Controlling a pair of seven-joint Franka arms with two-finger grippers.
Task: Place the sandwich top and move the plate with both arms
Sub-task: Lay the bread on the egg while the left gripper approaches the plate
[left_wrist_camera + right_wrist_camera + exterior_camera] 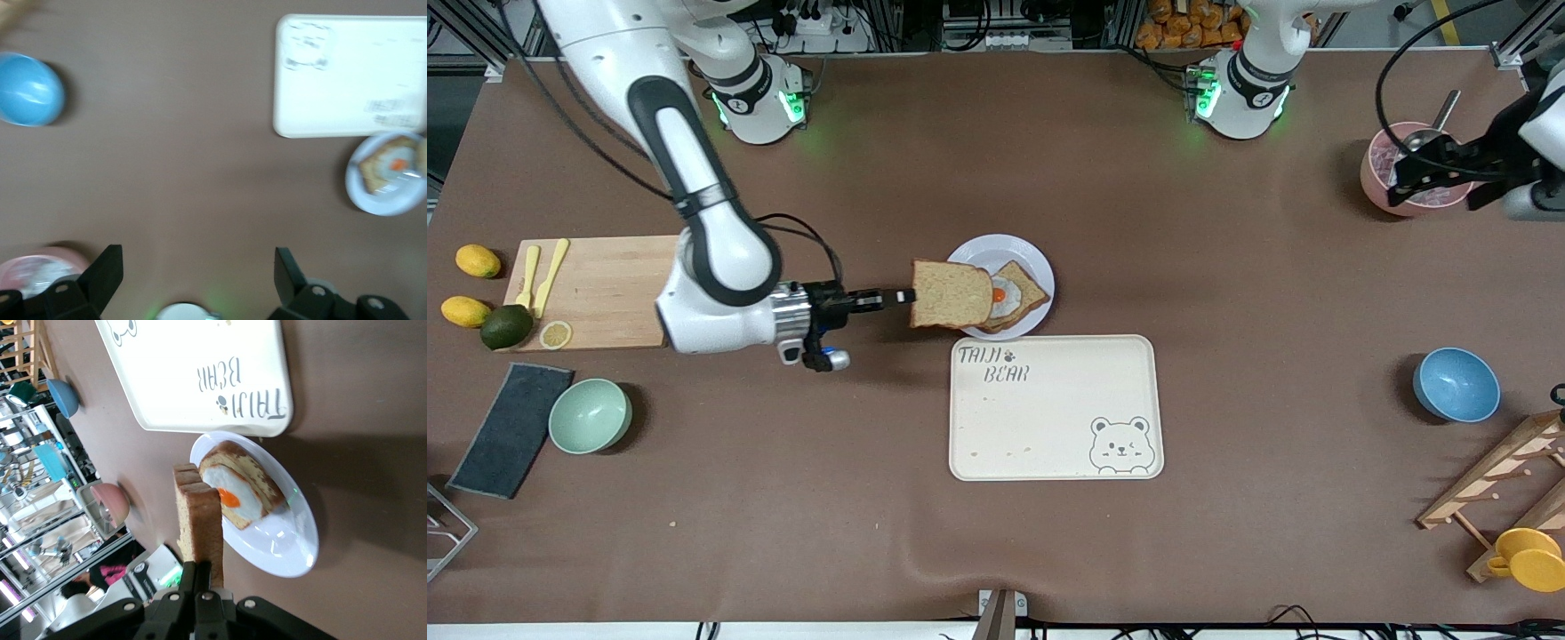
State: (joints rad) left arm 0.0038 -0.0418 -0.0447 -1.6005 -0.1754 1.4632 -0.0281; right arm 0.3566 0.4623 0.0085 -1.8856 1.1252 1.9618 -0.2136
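We see the right gripper [907, 296] holding the sandwich top [951, 294] by one crust edge, its fingers [197, 577] pinching the slice, which hangs in the air over the rim of the plate [1024, 255] at the side toward the right arm's end of the surface [1227, 267]. In the right wrist view the sandwich top [200, 520] stands edge-on above the gripper [198, 577], just beside the egg slice [240, 490] and not resting on it. The plate [293, 547] sits near the middle of the surface and carries that slice of bread topped with a fried egg [1007, 298]. Just beside the plate, nearer to the front camera, lies the cream tray [1055, 407] with its bear drawing. The left gripper [1436, 173] hovers over the pink bowl [1383, 182] near the corner of the surface at the left arm's end, and the left arm is moving there; in its wrist view we find the fingers [107, 273] spread wide with nothing between them. From there we also make out the blue bowl [28, 90], the tray [350, 77] and the plate [383, 193]. A cutting board [600, 289] lies toward the right arm's edge.
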